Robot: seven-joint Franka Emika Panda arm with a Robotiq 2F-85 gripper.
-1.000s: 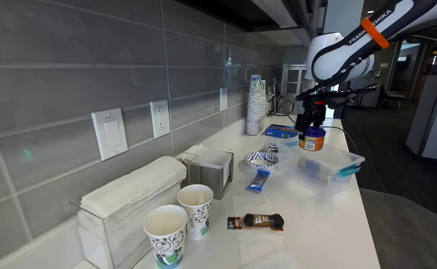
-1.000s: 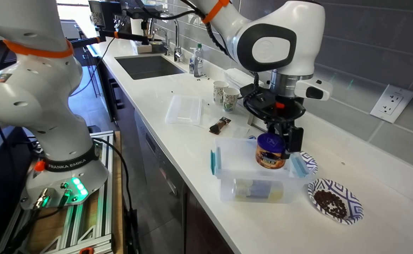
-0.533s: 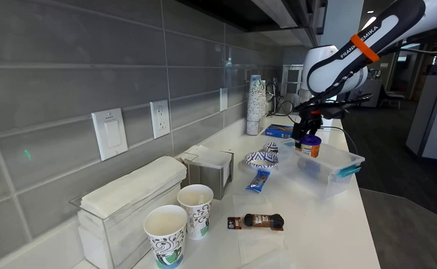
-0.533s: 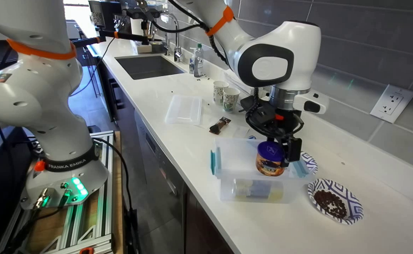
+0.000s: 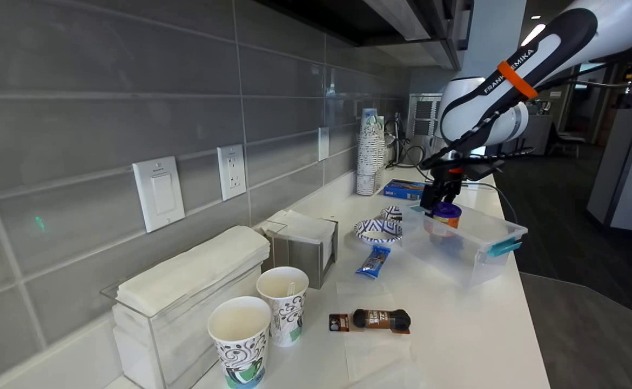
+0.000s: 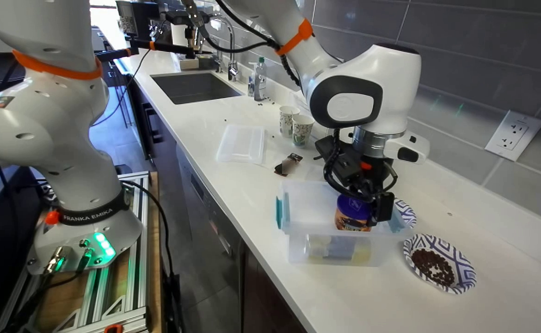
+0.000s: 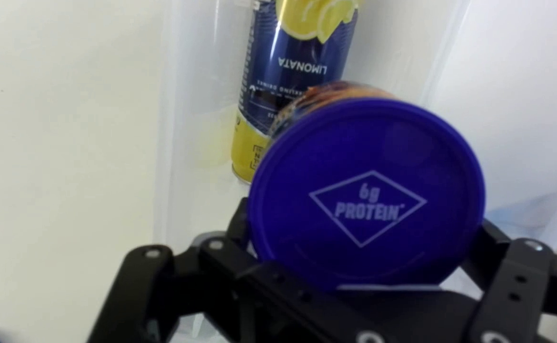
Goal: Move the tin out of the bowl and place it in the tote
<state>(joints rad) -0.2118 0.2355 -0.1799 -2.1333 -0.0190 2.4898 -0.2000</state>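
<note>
My gripper [image 7: 364,233] holds the tin [image 6: 351,215], top up; tote [image 6: 310,208] beneath me, tin's lower part inside; a drinks can [image 7: 302,64] also lies there, below me.

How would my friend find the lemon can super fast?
Go to the white counter and find the clear plastic bin. Inside, the lemon can lies on its side. Unlike the purple-lidded tin, it's dark blue and yellow, with lemon pictures.
</note>
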